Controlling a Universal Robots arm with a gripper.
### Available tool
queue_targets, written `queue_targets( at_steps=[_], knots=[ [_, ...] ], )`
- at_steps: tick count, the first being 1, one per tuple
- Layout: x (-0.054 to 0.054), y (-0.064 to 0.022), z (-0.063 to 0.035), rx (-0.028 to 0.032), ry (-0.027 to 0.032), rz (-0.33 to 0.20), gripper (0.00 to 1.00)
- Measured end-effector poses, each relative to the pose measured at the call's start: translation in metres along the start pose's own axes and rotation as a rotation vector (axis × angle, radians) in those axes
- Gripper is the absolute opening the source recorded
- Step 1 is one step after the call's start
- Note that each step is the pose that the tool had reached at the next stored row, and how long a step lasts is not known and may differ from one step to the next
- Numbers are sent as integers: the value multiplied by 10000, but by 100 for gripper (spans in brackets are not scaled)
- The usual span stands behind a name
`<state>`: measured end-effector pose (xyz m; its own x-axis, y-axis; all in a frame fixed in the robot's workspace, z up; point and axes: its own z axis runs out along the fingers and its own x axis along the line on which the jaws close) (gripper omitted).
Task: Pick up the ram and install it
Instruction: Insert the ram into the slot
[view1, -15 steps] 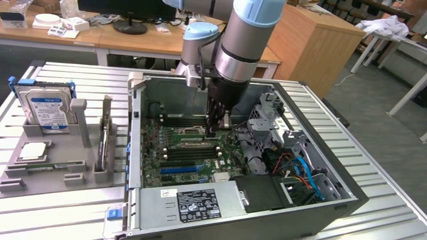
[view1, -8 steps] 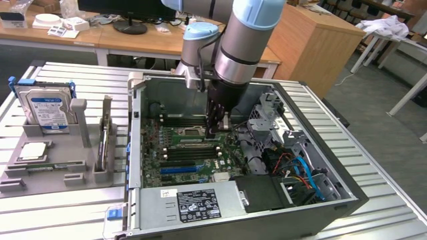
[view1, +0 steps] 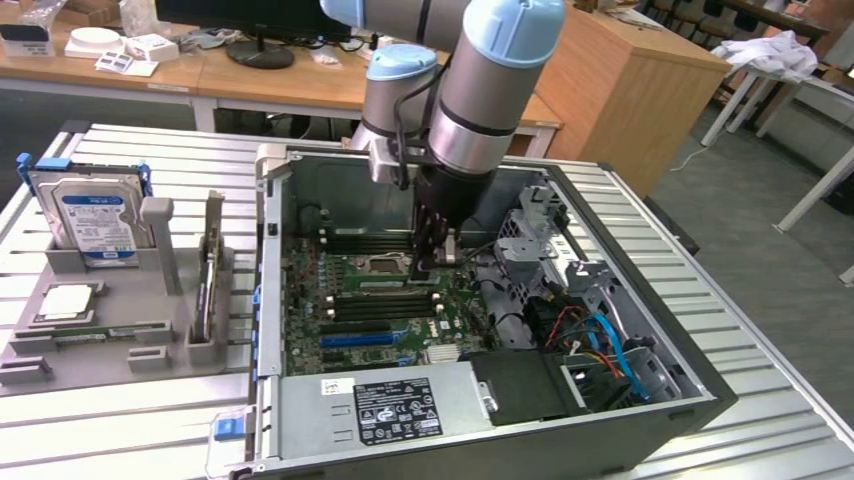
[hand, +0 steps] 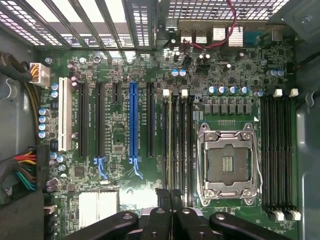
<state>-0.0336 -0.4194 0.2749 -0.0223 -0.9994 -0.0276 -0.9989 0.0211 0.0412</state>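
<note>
Bench: slatted metal table (view1: 120, 430) on which the open computer case (view1: 271, 260) is set
Grip: gripper (hand: 171, 222) fingers judged to be clenched on the ram (hand: 171, 145)
Position: ram seen edge-on along the memory slots (hand: 184, 145) beside the processor socket (hand: 227, 162)
Care: ram to be kept square over one slot and pressed evenly

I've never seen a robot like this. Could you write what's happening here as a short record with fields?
Setting: open computer case on a slatted metal table
Arm: reaches down into the case
End effector: shut, at the memory slots beside the processor socket
Ram: thin stick seen edge-on along one slot, in line with the end effector
Grip on ram: cannot tell
Outside the case: hard drive upright in a grey holder
</note>
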Motion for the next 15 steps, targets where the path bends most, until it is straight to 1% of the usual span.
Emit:
queue_targets(
  at_steps=[4,10,15],
  knots=[
    [1,-1,24,0,1,0,11],
    [1,-1,25,0,0,0,11],
    [1,-2,56,0,-2,1,11]
  ],
)
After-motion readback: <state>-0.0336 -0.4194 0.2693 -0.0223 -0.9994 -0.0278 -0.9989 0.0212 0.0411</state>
